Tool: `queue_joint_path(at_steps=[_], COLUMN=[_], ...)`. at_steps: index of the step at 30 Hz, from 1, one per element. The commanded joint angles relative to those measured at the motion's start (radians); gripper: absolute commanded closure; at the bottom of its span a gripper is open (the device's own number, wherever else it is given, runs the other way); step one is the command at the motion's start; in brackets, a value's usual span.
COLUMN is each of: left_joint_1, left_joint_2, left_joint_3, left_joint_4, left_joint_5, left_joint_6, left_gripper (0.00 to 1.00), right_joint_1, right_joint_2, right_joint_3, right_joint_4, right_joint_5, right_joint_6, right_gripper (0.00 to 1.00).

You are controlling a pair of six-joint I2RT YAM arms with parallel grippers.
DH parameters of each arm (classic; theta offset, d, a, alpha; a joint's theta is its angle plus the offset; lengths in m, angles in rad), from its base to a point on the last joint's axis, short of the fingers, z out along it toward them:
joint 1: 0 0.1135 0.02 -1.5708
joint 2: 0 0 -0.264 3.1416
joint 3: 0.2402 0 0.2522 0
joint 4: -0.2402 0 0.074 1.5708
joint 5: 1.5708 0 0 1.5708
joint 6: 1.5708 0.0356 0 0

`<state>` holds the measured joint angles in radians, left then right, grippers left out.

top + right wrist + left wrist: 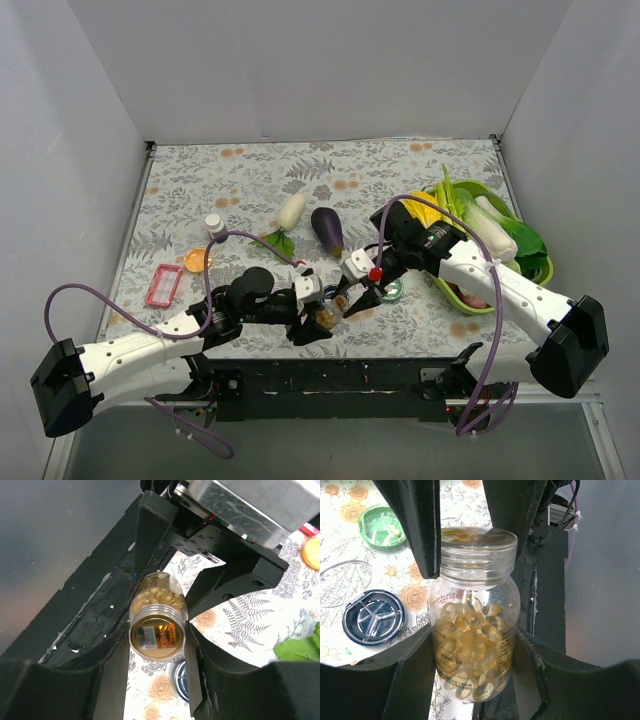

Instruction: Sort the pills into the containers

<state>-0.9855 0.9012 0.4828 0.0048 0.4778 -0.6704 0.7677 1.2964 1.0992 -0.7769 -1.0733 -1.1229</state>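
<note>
Floral-print worktop (200, 180) boxed in by white walls. At 6 o'clock on it, near the front edge, gripped across the body by the left gripper (472, 680), one finger pressed to each side: a clear amber bottle (472, 630) holding golden softgels, held between the two arms. Pinched from the opposite end by the right gripper (157, 642), fingers drawn in to cap width, one on either flank: the yellowish cap (156, 636), seated on the bottle. Just at 3 o'clock of the two grippers, flat on the worktop: a round green tin (392, 291) with a few pale pills showing inside. Near it, beside the bottle in the left wrist view: a round dark-blue tin (374, 617) split into three compartments. Toward 9 o'clock, well apart from the bottle: a small white bottle (214, 225), an orange disc (196, 260), a red-rimmed rectangular case (163, 285). Around the middle: a daikon (291, 210) and an eggplant (327, 230). At 3 o'clock: a lime-green tray (482, 187) heaped with vegetables.
</note>
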Motion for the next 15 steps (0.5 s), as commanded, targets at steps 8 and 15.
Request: queue_joint_path(at_steps=[8, 15], left_joint_1=[0.002, 0.002], left_joint_2=[0.027, 0.024], left_joint_3=[-0.01, -0.029], left_joint_4=[0.053, 0.078], left_joint_5=[0.024, 0.016], left_joint_6=[-0.035, -0.057], left_gripper=[1.0, 1.0], right_joint_1=[-0.001, -0.001], right_joint_2=[0.029, 0.049], right_joint_3=[0.018, 0.014], right_joint_4=[-0.05, 0.011], right_joint_5=[-0.027, 0.002], right_joint_6=[-0.011, 0.22], right_gripper=[0.55, 0.38])
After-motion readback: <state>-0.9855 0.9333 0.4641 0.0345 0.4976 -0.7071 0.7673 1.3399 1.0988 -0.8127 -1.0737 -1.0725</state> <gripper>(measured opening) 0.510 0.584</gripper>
